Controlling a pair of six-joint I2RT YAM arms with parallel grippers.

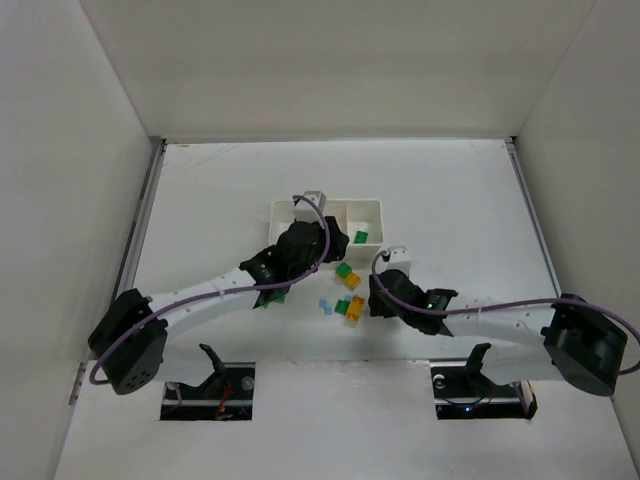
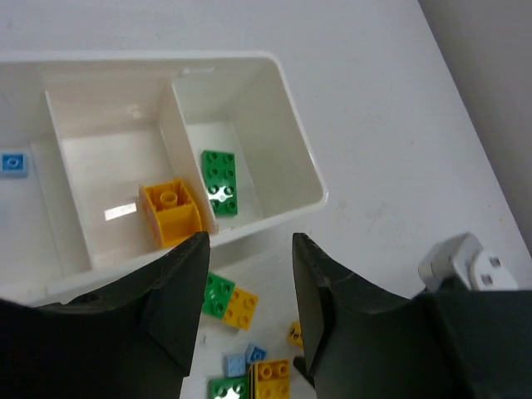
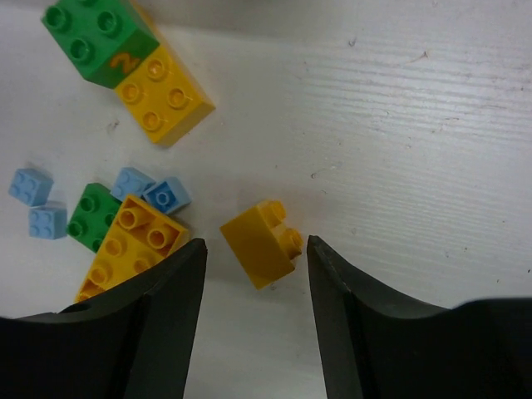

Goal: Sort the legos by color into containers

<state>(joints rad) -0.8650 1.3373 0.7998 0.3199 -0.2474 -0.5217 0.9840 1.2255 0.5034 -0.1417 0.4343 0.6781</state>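
The white tray has three compartments: a pale blue lego in the left one, a yellow-orange lego in the middle one, a green lego in the right one. My left gripper is open and empty, above the tray's near wall. Loose legos lie on the table below it, among them a green and yellow pair. My right gripper is open, its fingers on either side of a yellow-orange lego lying on its side, not touching it.
Left of my right gripper lie a yellow lego, a green one, several pale blue ones, and a green and yellow pair. In the top view both arms meet near the tray; another green lego shows beside the left arm.
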